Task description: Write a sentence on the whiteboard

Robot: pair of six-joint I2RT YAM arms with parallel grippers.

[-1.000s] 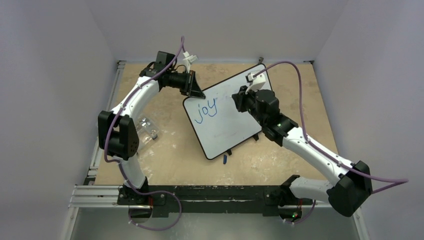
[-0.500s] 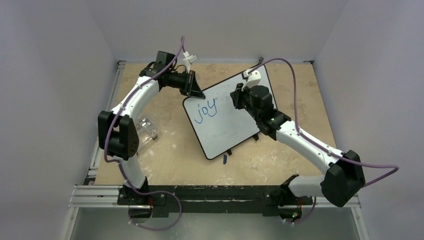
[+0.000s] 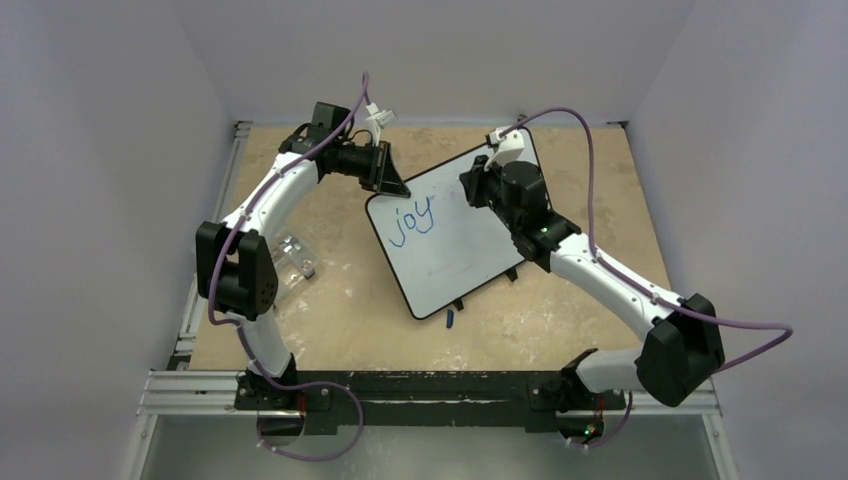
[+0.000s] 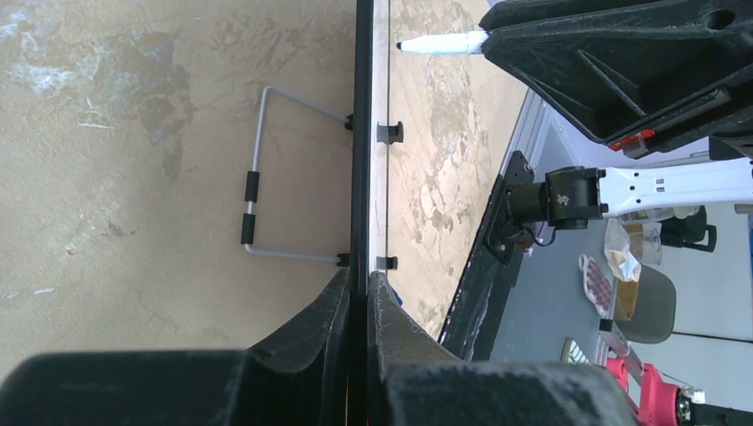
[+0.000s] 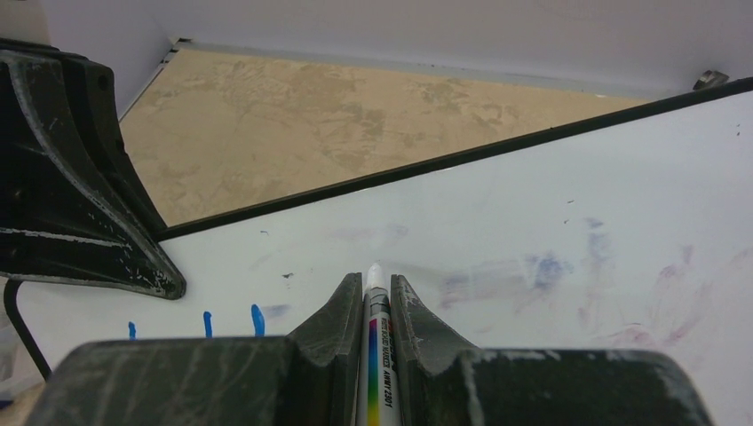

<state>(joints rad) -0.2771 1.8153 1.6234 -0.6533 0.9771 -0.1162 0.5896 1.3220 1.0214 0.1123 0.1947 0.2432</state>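
Note:
The whiteboard [image 3: 455, 255] stands tilted on the table, with a black frame. Only the blue word "joy" [image 3: 412, 220] shows on it. My left gripper [image 3: 393, 185] is shut on the board's upper left corner; in the left wrist view its jaws [image 4: 366, 286] pinch the black edge [image 4: 362, 133]. My right gripper [image 3: 472, 192] is shut on a white marker [image 5: 378, 342], tip just off the board's surface [image 5: 550, 195] right of "joy". The tops of blue strokes [image 5: 257, 319] show left of the right gripper [image 5: 376, 288].
Faint purple and blue smudges [image 5: 542, 266] mark the board. A blue marker cap [image 3: 450, 319] lies on the table below the board's near corner. A clear plastic item [image 3: 290, 260] lies by the left arm. The board's wire stand [image 4: 253, 186] shows behind it.
My right gripper with the marker has moved up the board toward its far edge. The left gripper and the board have not moved. The writing is unchanged.

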